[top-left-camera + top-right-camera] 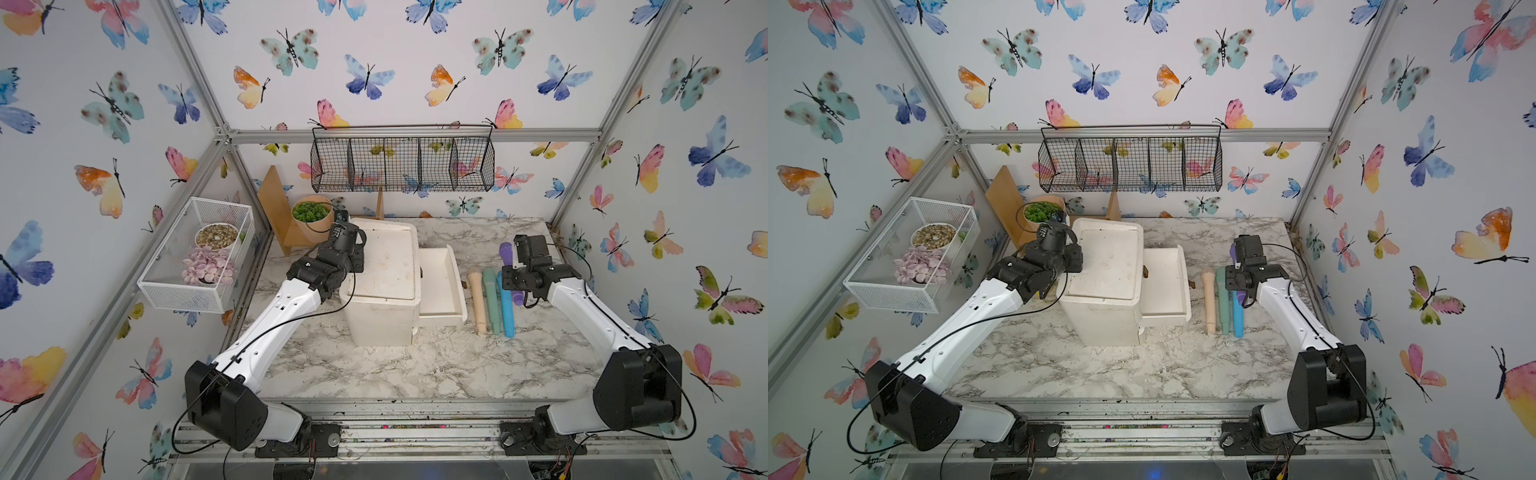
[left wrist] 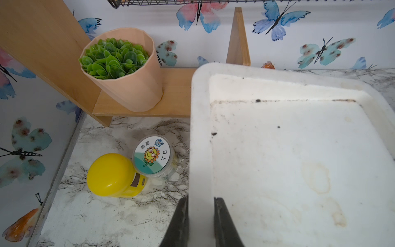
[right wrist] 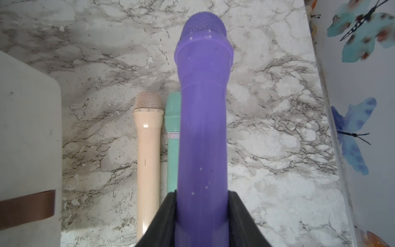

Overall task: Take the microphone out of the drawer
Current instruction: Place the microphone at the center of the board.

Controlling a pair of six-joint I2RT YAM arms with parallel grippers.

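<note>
My right gripper (image 3: 202, 194) is shut on the shaft of a purple microphone (image 3: 203, 107), held just above the marble table to the right of the drawer. In both top views the purple microphone (image 1: 505, 252) (image 1: 1236, 254) sticks out toward the back wall past my right gripper (image 1: 515, 268). The white drawer (image 1: 438, 278) stands pulled out to the right of its white drawer unit (image 1: 386, 266), and its inside is bare. My left gripper (image 2: 201, 200) is shut on the left rim of the drawer unit's top (image 2: 299, 160).
Three microphones lie side by side right of the drawer: beige (image 1: 477, 299), teal (image 1: 491, 299), blue (image 1: 506, 311). A yellow container (image 2: 113, 174) and a labelled round jar (image 2: 152, 157) sit left of the unit. A plant pot (image 2: 124, 72) stands on a wooden stand behind.
</note>
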